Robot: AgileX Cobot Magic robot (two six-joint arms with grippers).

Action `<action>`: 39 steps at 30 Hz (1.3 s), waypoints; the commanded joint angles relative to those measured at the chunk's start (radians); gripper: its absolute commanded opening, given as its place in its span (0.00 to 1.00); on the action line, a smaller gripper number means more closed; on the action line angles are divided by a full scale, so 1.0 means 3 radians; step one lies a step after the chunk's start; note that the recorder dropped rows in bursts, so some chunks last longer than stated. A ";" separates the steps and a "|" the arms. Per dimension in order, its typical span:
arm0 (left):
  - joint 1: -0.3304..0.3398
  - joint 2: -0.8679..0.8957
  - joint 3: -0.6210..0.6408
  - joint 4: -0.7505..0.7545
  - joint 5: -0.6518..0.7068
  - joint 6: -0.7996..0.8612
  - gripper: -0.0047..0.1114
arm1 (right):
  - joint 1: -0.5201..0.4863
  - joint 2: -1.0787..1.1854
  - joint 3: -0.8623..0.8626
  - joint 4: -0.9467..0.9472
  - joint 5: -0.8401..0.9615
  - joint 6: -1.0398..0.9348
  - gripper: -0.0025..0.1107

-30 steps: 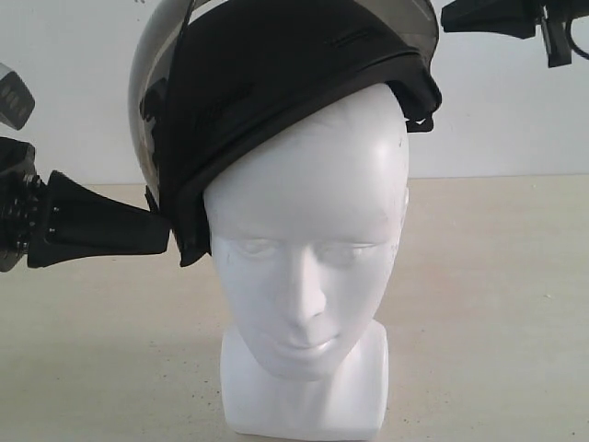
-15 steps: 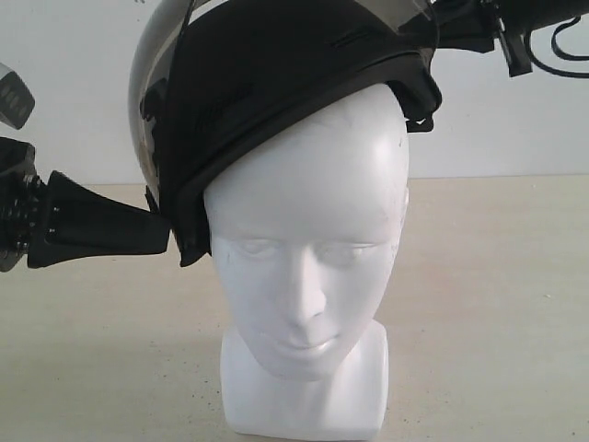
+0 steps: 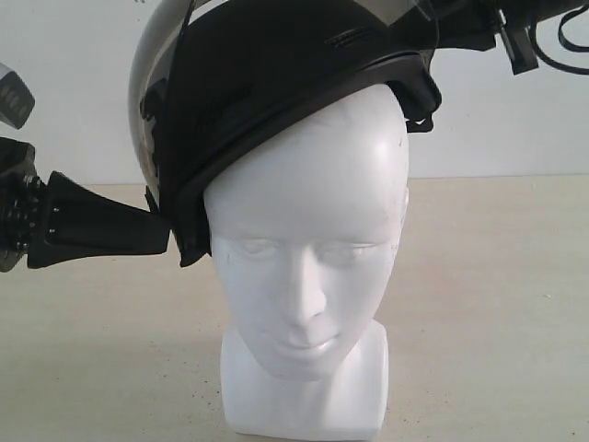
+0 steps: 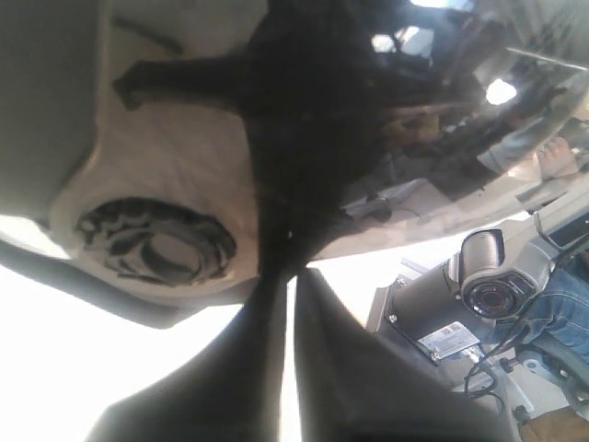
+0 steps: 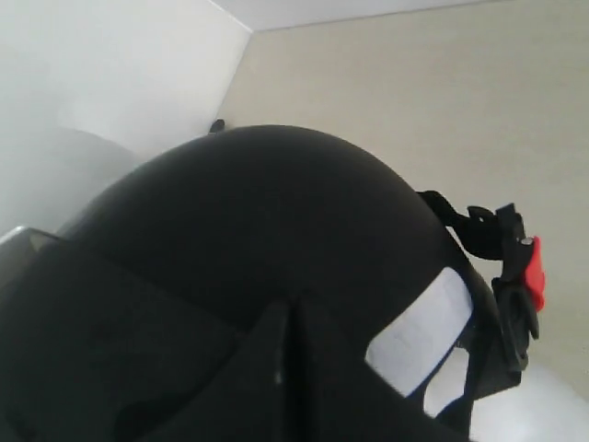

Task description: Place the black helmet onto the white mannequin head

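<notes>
The black helmet (image 3: 276, 83) sits tilted on top of the white mannequin head (image 3: 308, 239), low on the left and raised on the right. Its tinted visor (image 3: 143, 83) is flipped up. My left gripper (image 3: 166, 230) comes in from the left and is shut on the helmet's lower left edge. In the left wrist view that gripper (image 4: 290, 281) pinches black trim under the helmet (image 4: 304, 110). My right gripper (image 3: 437, 23) is at the helmet's upper right. In the right wrist view it (image 5: 290, 308) is shut, with its tips against the black shell (image 5: 248, 212).
The head stands on a beige table (image 3: 497, 304) before a white wall. The helmet's chin strap with its red buckle (image 5: 534, 272) hangs at the side. A black device (image 3: 11, 97) sits at the left edge. A camera mount (image 4: 488, 285) shows in the left wrist view.
My right gripper has moved left from the upper right corner up to the helmet's top right. The helmet has barely shifted. The left gripper has stayed still.
</notes>
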 commanded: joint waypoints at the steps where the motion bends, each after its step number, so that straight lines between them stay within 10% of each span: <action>1: -0.0051 -0.0013 0.0013 -0.0134 0.0075 0.0027 0.08 | 0.0008 -0.0110 0.0092 -0.0063 0.0023 -0.0041 0.02; 39: -0.0051 -0.0222 0.0008 -0.0134 0.0075 0.0058 0.08 | 0.0008 -0.0590 0.0659 -0.0351 0.0023 0.0050 0.02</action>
